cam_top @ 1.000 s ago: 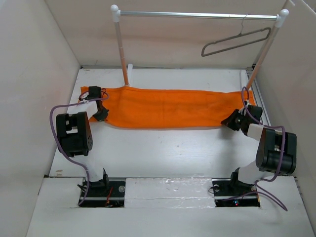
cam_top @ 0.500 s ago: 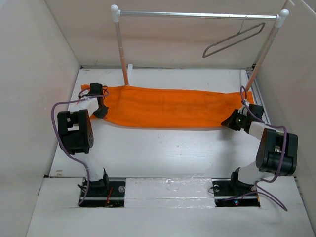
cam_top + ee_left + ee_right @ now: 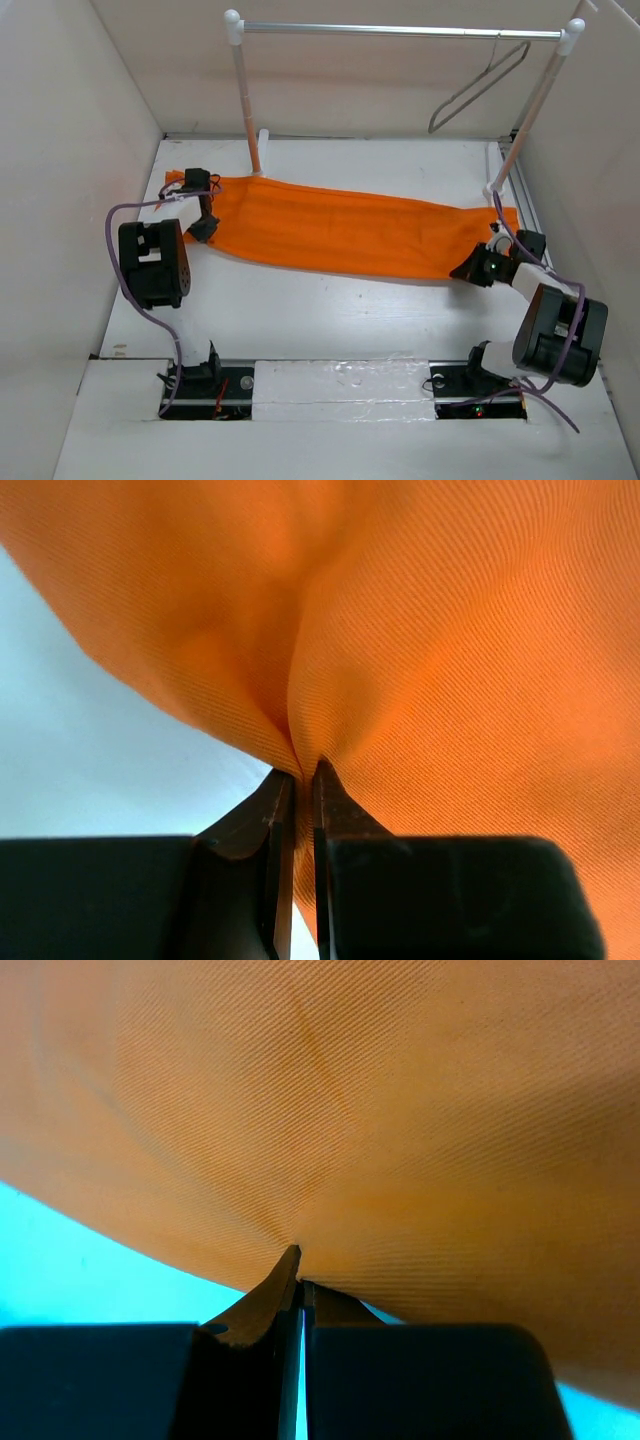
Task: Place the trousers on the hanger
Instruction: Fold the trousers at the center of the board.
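The orange trousers (image 3: 350, 230) stretch as a long band across the table from left to right. My left gripper (image 3: 204, 228) is shut on the trousers' left end; its wrist view shows cloth (image 3: 420, 650) pinched between the jaws of the left gripper (image 3: 300, 775). My right gripper (image 3: 470, 270) is shut on the near right corner, where the trousers (image 3: 330, 1110) pucker at the tips of the right gripper (image 3: 298, 1265). The grey-brown hanger (image 3: 480, 85) hangs tilted from the right end of the rail, behind and above the right gripper.
A silver rail (image 3: 400, 31) on two white-capped posts (image 3: 245, 95) (image 3: 530, 110) spans the back of the table. White walls close in the left, right and back sides. Both arm bases (image 3: 200, 385) (image 3: 478, 385) sit at the near edge.
My right gripper has pulled the trousers' right end toward the near edge, slanting the band. The hanger has swung to a steeper tilt. The left gripper has barely moved.
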Robot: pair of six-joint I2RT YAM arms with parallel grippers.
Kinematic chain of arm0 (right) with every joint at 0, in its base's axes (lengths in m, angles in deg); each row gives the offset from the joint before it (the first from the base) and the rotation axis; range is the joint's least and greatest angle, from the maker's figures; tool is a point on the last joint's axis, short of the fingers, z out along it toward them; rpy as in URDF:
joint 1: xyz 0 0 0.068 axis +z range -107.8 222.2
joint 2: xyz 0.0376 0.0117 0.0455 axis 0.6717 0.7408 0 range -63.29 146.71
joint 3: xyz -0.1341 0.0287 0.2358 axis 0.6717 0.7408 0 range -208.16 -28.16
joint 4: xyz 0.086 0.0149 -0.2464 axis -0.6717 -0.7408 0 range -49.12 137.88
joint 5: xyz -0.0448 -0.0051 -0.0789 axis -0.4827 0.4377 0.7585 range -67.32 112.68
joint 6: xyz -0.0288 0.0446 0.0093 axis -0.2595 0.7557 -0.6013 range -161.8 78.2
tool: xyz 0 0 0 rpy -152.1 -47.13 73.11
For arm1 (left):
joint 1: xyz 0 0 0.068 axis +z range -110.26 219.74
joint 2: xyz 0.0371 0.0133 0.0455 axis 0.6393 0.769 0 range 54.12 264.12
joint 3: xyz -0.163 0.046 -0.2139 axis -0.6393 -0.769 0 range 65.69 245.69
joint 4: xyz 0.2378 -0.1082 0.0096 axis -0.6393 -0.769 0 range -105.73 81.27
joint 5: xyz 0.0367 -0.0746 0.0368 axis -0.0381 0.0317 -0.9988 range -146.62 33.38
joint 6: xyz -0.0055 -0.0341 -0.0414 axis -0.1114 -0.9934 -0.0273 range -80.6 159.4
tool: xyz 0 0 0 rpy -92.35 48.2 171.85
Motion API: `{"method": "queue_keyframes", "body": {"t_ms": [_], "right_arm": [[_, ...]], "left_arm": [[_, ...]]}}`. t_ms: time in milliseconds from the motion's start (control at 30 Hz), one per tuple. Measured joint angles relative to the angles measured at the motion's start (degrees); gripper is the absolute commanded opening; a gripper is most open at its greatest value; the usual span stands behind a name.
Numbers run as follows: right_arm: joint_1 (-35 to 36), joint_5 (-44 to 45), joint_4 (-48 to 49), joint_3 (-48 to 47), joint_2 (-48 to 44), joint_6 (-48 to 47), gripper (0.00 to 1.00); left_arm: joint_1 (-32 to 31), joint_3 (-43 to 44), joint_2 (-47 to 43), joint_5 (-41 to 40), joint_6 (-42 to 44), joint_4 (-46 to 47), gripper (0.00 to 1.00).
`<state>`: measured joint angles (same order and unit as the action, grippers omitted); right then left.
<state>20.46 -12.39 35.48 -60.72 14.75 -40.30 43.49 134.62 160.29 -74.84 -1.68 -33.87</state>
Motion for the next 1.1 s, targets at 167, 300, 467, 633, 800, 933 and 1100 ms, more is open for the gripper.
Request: {"method": "queue_keyframes", "body": {"t_ms": [167, 300, 467, 633, 800, 933, 1100], "right_arm": [[-6.4, -5.3, -11.7, 4.7, -9.0, -5.3, 0.0], [-9.5, -6.4, -21.3, 5.1, -17.4, -9.0, 0.27], [-9.9, -3.3, -24.4, 2.5, -15.6, -13.5, 0.43], [-3.8, -3.0, -24.4, -4.5, -10.1, -14.8, 0.43], [3.3, -0.8, -24.3, -12.6, -9.9, -14.5, 0.35], [14.2, 1.5, -20.4, -20.2, -7.3, -13.3, 0.0], [33.2, 1.8, -11.0, -26.4, 4.1, -13.2, 0.0]], "left_arm": [[2.9, -6.4, -5.1, 2.7, -0.2, 1.7, 0.09], [6.9, -11.8, -10.1, 2.9, 0.6, 0.9, 0.63], [9.9, -13.9, -17.2, 0.0, 2.3, -1.2, 0.75], [7.7, -8.6, -24.5, -3.6, 2.5, -3.9, 0.65], [6.4, -1.7, -23.9, -4.4, 2.9, -3.8, 0.61], [6.5, 6.0, -15.7, -4.0, 3.4, -4.5, 0.68], [6.5, 18.8, 0.2, -0.6, 5.2, -5.1, 0.73]]}}
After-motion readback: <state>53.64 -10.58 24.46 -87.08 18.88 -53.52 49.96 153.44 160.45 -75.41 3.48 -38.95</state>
